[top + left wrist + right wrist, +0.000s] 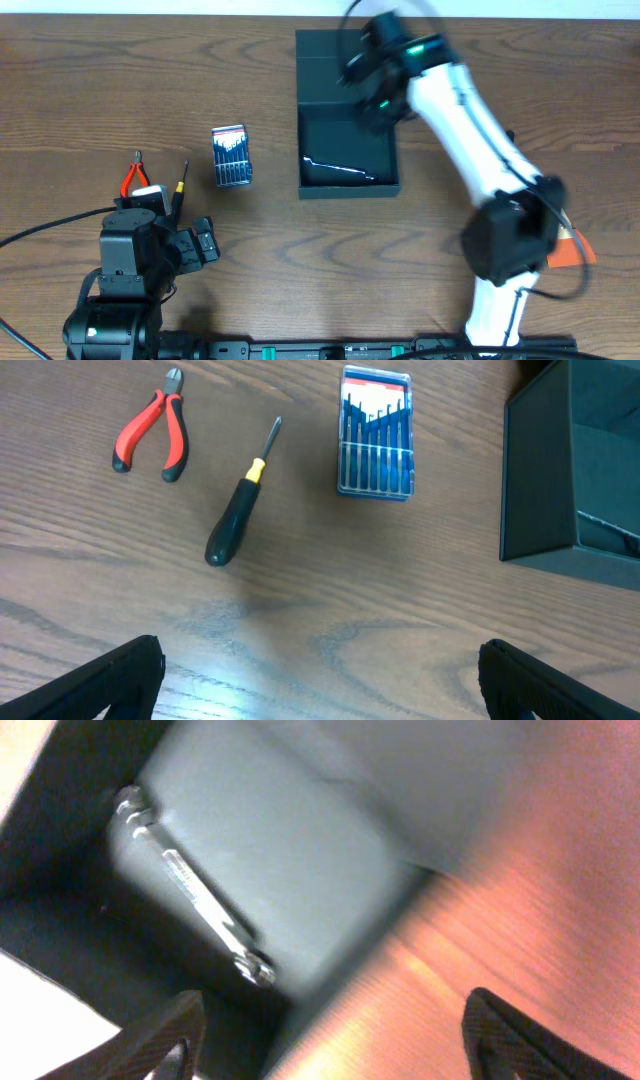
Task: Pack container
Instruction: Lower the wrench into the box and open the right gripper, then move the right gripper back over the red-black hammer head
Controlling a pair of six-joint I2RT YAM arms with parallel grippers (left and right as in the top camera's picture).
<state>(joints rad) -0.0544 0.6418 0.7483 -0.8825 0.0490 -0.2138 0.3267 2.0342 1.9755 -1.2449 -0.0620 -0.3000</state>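
Container (348, 190): dark teal-black, matte, rigid, roughly square. Sits a little right of the tabletop's middle, toward the far edge. Lid flap (325, 60) of the same colour, hinged at the far wall, laid back open toward the far edge. Holds a silver wrench (338, 168), slantwise on the floor close to the near wall; appears blurred in the right wrist view.

Over the container's far right part, right gripper (330, 1020), smeared by motion in the overhead view. Fingers (160, 1040) spread well apart, nothing between them, nothing held. Right arm (470, 130) crosses above the box's far right corner and hides part of the lid flap.

By the near left corner of the tabletop (480, 40), left gripper (320, 670): fingers (100, 680) wide apart, empty.

Left of the container, apart from its left wall: blue bit case (375, 435). Farther left: black screwdriver (240, 510) with yellow collar, tip toward the far edge. Beyond it, near but not touching: red-handled pliers (150, 435). Near the right edge: orange object (572, 248), mostly hidden behind the right arm, kind not discernible.
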